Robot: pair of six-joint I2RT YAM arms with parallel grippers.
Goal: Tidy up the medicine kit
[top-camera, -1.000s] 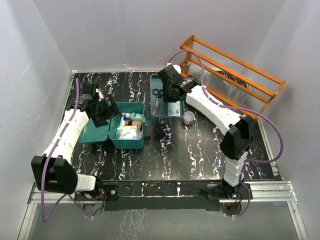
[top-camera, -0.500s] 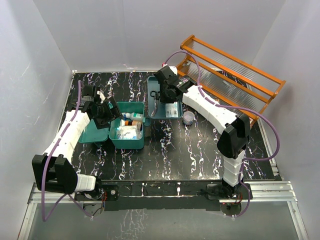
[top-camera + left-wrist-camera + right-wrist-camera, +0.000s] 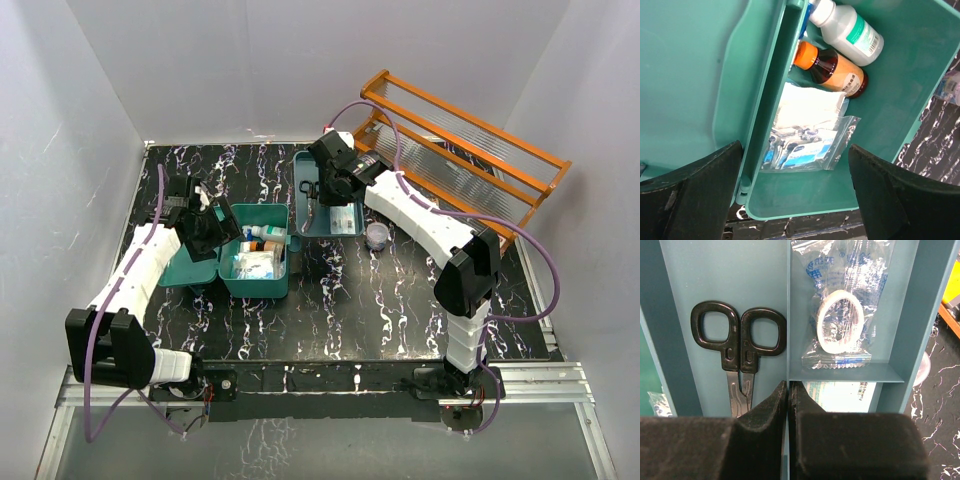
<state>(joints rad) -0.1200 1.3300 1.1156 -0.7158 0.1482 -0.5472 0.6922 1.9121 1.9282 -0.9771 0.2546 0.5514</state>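
Black marbled table [image 3: 400, 300], teal medicine kit box [image 3: 250, 291] left of centre with lid open, insert tray [image 3: 725, 275] just beside its far right corner, nudged slightly left toward the box since a second ago by right gripper [image 3: 788, 390] pinched shut on the tray's middle divider, so likely headed back into the box. Left gripper [image 3: 795, 150] spread wide, empty, over the box hinge. Counted: one scissors [image 3: 740, 345], one bagged tape roll [image 3: 840, 322], one flat packet [image 3: 840, 395] in tray; white bottle [image 3: 850, 30], amber bottle [image 3: 832, 70], one gauze pack [image 3: 810, 105], one zip bag [image 3: 810, 147] in box; one clear pot [image 3: 378, 236], one orange rack [image 3: 460, 140].
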